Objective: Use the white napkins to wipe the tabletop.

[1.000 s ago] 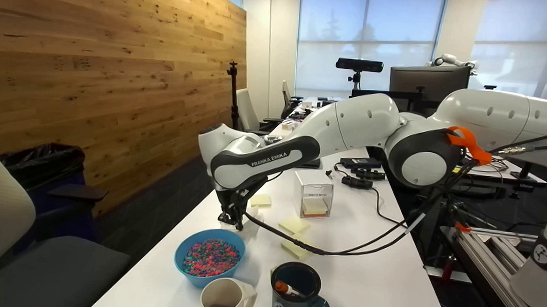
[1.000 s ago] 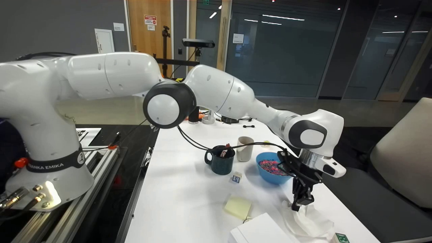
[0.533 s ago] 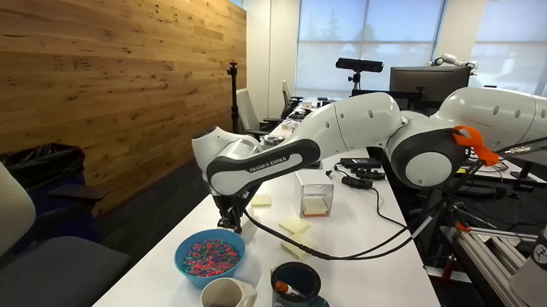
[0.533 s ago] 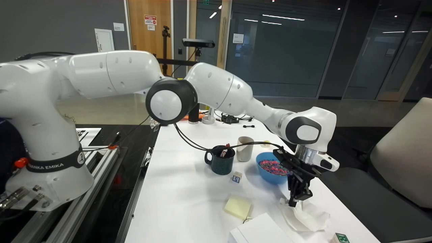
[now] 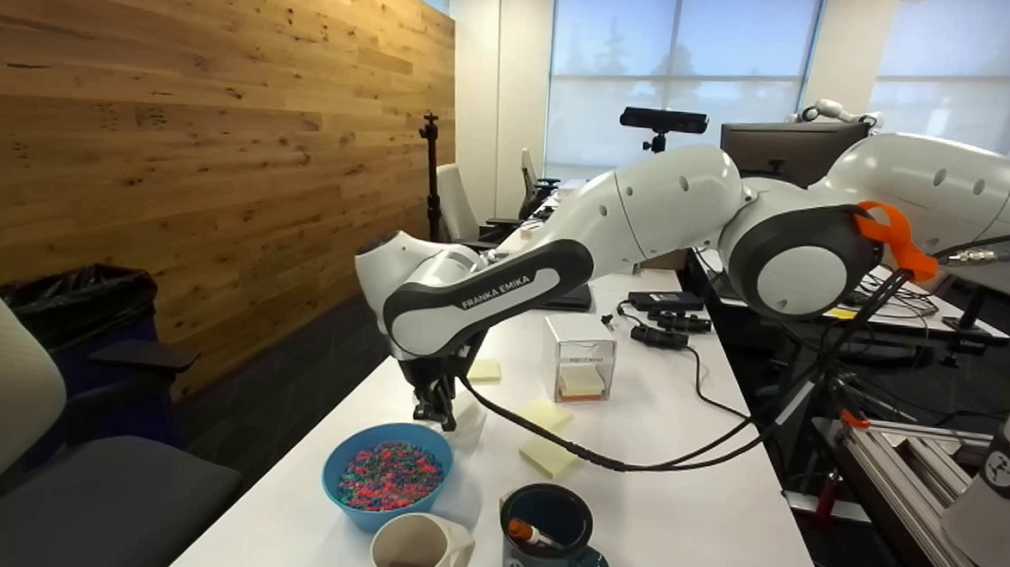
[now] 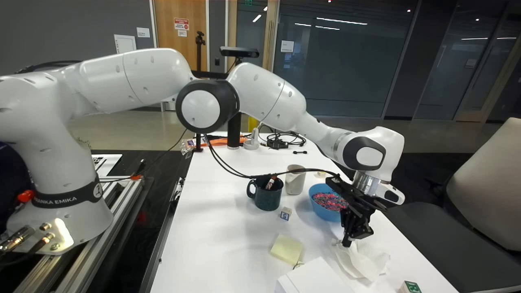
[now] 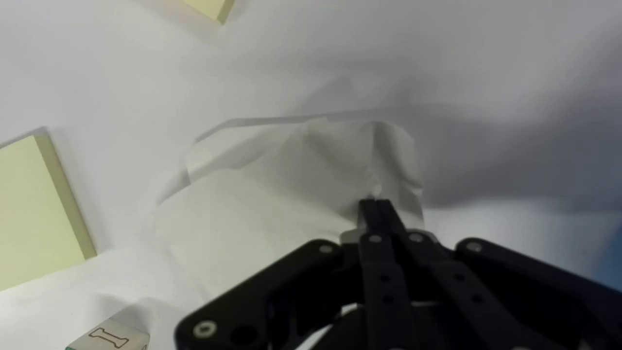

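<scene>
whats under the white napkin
In the wrist view, a pale flap pokes out beneath the napkin, either a fold or second sheet; I can't tell which. The tabletop shows past the edges; anything under the middle is covered.

Arm [image 6: 204, 109] outstretched, downturned claw [image 7: 375, 203] clenched

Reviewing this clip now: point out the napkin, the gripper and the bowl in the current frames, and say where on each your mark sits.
Napkin [image 7: 272, 199]: wrist view, on its upper face.
Gripper [image 7: 374, 201]: wrist view, midway between its fingertips.
Bowl [image 6: 324, 213]: in an exterior view, on its outer wall.
</scene>
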Tool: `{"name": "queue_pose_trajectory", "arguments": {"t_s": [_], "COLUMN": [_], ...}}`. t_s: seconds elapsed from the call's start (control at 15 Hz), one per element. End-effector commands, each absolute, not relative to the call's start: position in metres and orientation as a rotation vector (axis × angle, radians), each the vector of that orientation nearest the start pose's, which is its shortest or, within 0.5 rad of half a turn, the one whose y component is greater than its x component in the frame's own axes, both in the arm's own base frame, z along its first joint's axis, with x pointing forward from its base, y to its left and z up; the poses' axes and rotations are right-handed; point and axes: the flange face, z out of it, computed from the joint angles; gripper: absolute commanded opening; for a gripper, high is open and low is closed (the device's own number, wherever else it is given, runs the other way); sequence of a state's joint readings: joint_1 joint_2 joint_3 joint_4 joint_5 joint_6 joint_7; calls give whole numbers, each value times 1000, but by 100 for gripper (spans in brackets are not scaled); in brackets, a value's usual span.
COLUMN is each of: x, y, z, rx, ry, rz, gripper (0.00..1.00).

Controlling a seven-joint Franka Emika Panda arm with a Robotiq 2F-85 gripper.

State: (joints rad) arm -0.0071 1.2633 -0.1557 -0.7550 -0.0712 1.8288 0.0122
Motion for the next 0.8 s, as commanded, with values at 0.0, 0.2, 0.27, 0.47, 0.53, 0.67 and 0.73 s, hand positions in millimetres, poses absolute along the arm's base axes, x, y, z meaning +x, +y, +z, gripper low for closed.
{"name": "queue_pose_trajectory", "arguments": {"t_s": [0.0, 0.2, 0.27, 0.47, 0.53, 0.67, 0.73], "x": [754, 742, 737, 721, 714, 702, 695], "y": [-80, -82, -82, -83, -83, -82, -82], "z": [156, 159, 159, 158, 156, 154, 153], "rx": [-3330, -3325, -3323, -3327, -3326, -3329, -3333], "ry": [-24, -60, -66, -82, -85, -97, -108], "rz": [368, 380, 382, 396, 398, 413, 420], "gripper": [0, 0, 0, 0, 0, 0, 0]}}
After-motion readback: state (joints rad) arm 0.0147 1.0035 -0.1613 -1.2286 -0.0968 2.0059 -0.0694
